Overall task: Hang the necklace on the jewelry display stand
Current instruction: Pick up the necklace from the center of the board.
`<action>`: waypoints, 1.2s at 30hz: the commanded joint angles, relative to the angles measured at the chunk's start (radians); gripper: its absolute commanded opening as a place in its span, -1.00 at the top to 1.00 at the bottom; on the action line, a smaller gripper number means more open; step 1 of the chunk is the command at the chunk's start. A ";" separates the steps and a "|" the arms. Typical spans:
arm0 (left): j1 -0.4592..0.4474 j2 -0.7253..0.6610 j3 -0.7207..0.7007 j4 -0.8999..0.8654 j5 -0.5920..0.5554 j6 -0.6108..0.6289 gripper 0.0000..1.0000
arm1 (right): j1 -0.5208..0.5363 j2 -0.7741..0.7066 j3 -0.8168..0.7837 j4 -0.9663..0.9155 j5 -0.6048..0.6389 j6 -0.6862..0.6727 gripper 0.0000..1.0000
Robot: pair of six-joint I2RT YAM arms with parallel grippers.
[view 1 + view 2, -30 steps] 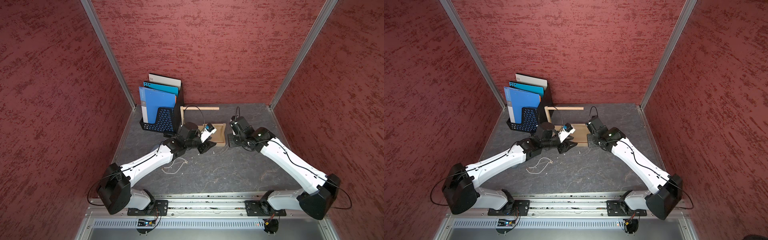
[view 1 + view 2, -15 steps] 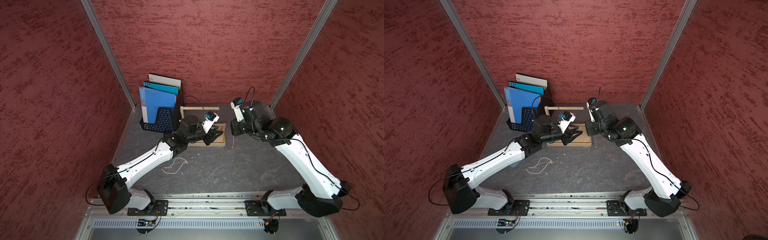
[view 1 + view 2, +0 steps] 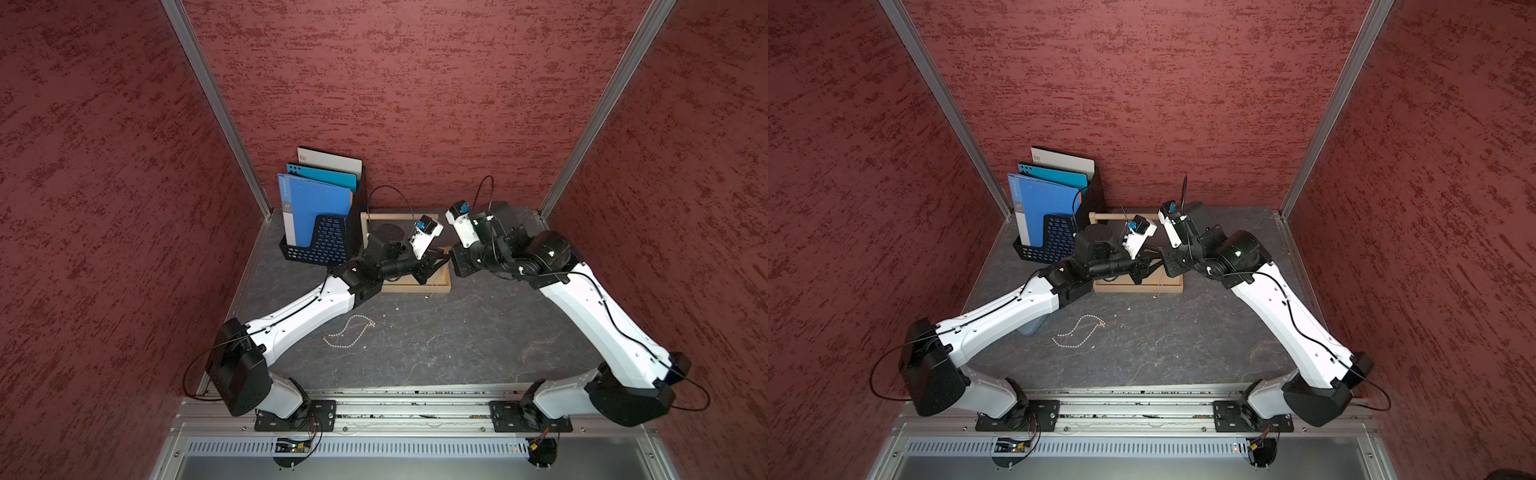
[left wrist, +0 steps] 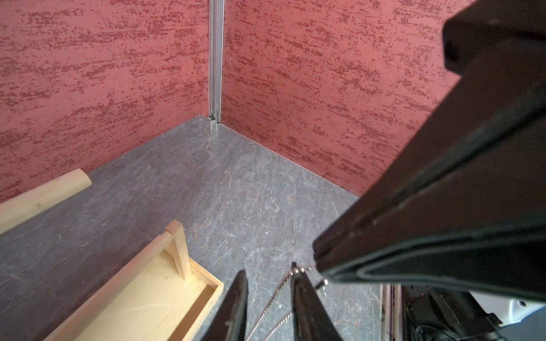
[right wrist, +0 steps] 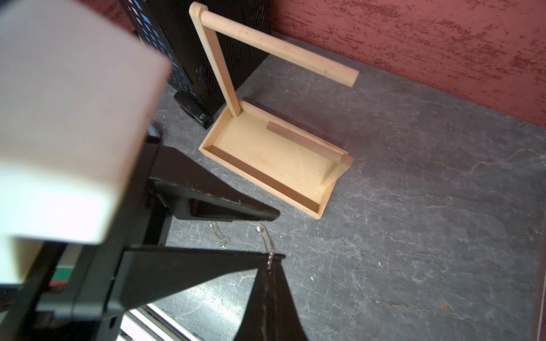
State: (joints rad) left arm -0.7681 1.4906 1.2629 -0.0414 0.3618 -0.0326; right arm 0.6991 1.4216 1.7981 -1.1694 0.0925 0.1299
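Right wrist view gives the clearest look. The right hand [image 5: 270, 265] has its fingers pressed together on the necklace [image 5: 219, 234], a thin metal chain, and pinches it at the very tips. A short curl of chain ending in a small bead sticks out of the pinch. Another strand hangs between the two fingers of the left hand [image 4: 268, 268].

Left wrist view shows those fingers spread with a clear gap. The chain runs through the gap and lies against one tip, and nothing is clamped there yet.

Both hands hover above the surface near the end of the stand [image 5: 266, 159] farthest from its post. In a top view the chain dangles just in front of the tray's near edge; whether its lower end touches the surface I cannot tell.

The stand sits near the far edge of the surface, just beside the file rack [image 3: 320, 245]. Its crossbar [image 5: 277, 44] is bare, with the free end pointing away from the rack. A string of beads [image 3: 349, 334] lies well apart, toward the near edge.

The chain looks light, limp and slick. It will probably hold no shape of its own, slide through a loose pinch, and tangle or kink if bunched. Holding it at two points set apart should open it into a loop that can slip over the crossbar's free end. A second pinch on the hanging strand would serve. I cannot tell whether the clasp is fastened.
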 commanded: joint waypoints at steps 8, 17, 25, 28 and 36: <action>-0.002 0.045 0.078 0.001 0.041 -0.016 1.00 | 0.007 0.002 -0.001 0.041 -0.031 -0.012 1.00; 0.002 -0.050 0.012 -0.041 -0.013 -0.009 1.00 | 0.007 -0.068 -0.102 0.153 0.046 0.072 0.66; 0.027 -0.074 0.133 -0.283 -0.150 -0.088 1.00 | 0.007 -0.325 -0.503 0.612 -0.013 0.187 0.06; 0.028 -0.088 0.155 -0.327 -0.200 -0.128 1.00 | 0.007 -0.369 -0.647 0.815 -0.062 0.234 0.08; 0.028 -0.121 0.211 -0.383 -0.275 -0.187 1.00 | 0.007 -0.236 -0.659 0.980 -0.207 0.280 0.16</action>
State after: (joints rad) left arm -0.7414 1.3895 1.4403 -0.3859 0.1265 -0.1883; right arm 0.6998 1.1625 1.1137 -0.3252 -0.0383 0.3817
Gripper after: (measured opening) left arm 0.044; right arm 0.423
